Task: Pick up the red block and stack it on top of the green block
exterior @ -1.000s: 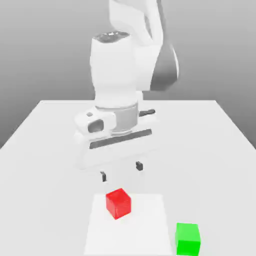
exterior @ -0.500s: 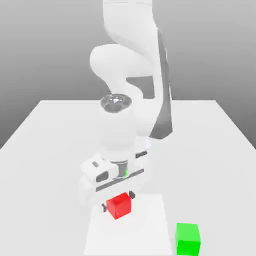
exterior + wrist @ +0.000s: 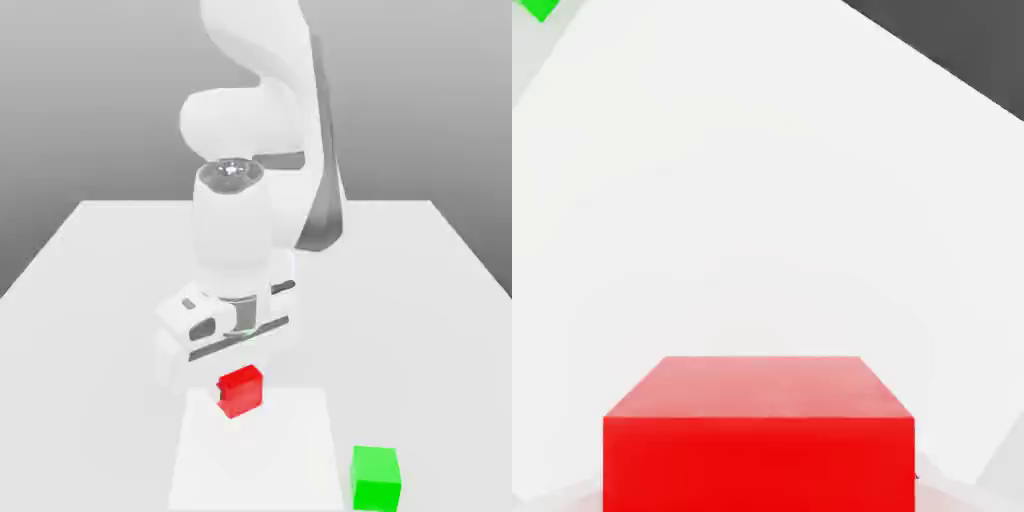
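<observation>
Pincer [image 3: 240, 385] clamped on red block [image 3: 241, 389]: small bright matte cube.

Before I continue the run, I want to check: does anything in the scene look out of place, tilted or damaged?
Nothing stands out. The red block sits level and intact under the gripper, which is shut on it. The green block stands upright and apart on the table, toward the exterior view's right.

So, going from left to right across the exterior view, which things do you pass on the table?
The claw, shut on the red block → the green block, standing apart toward the exterior view's right, nearer the camera.
</observation>
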`<action>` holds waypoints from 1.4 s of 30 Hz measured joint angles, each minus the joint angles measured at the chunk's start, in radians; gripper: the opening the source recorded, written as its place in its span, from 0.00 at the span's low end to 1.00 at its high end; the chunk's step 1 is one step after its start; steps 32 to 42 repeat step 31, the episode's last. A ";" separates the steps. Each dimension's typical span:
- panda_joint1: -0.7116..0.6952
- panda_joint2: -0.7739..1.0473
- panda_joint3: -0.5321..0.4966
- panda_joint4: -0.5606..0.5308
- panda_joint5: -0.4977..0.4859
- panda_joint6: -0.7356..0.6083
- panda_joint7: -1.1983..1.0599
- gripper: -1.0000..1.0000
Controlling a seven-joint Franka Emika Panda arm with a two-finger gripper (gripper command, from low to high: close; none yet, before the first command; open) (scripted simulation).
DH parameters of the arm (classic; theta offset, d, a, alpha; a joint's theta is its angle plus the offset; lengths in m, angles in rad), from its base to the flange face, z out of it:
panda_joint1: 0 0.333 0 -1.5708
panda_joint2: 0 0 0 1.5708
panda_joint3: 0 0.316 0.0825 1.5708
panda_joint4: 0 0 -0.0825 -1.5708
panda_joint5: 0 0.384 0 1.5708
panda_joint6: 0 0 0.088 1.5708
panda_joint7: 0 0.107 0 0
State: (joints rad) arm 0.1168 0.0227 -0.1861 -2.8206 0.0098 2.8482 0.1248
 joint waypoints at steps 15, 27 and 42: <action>0.124 0.052 0.110 0.240 -0.030 -0.196 -0.379 0.00; 0.175 0.261 0.187 0.383 -0.010 -0.128 -0.612 1.00; 0.175 0.261 0.187 0.383 -0.010 -0.128 -0.612 1.00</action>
